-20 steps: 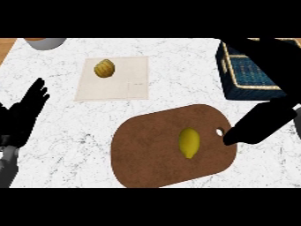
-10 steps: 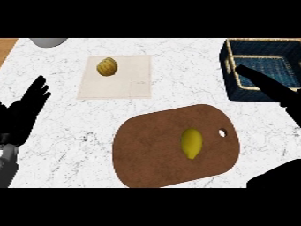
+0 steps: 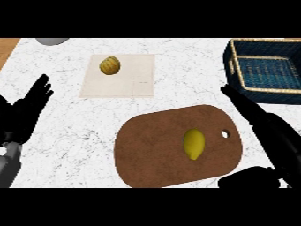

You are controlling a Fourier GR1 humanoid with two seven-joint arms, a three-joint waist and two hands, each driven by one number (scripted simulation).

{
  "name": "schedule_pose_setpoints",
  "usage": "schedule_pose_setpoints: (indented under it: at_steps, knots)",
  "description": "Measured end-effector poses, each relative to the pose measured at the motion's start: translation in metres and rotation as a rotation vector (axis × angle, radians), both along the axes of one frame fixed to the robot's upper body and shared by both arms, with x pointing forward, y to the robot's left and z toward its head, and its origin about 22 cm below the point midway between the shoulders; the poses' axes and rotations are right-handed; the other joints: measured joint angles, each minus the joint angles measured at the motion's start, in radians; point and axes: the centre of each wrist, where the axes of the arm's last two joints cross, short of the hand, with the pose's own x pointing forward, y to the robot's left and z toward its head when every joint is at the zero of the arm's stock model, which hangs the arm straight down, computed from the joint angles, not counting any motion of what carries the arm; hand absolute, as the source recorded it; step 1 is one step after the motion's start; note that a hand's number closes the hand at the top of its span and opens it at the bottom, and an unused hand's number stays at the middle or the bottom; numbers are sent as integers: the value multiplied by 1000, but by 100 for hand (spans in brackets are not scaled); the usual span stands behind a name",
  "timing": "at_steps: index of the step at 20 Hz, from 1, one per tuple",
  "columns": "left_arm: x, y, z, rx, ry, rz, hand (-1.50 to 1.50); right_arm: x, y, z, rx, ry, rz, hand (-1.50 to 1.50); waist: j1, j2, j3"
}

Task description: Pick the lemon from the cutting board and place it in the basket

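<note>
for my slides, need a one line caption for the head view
Open right hand poised beside the lemon on the cutting board, basket beyond.

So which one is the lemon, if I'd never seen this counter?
Find the brown oval cutting board near the counter's front edge. The lemon lies alone on it, smooth and bright yellow, unlike the ridged, duller yellow-brown item on the pale mat farther back.
</note>
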Motion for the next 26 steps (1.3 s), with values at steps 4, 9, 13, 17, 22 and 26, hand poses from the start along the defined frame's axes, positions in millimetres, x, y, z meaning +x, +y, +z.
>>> schedule_pose_setpoints:
  at_steps: [4,9,13,17,22,26]
  knots:
    - [0,0,1,-4,-1,-4,0,11,10,-35,68,-18,-20,-150,5,1,1]
    - [6,2,2,-12,6,-6,0,27,15,-65,32,18,-32,-150,4,1,1]
    - [7,6,0,-3,0,-4,0,32,23,-84,-5,73,-25,-150,4,1,1]
    - [8,5,-1,1,8,-7,0,36,25,-102,-41,109,-19,-150,3,0,2]
    - [8,7,-1,6,9,0,0,36,18,-113,-49,114,-8,-150,0,-1,2]
    - [10,5,1,10,3,4,0,35,12,-113,-28,115,5,-150,0,-1,1]
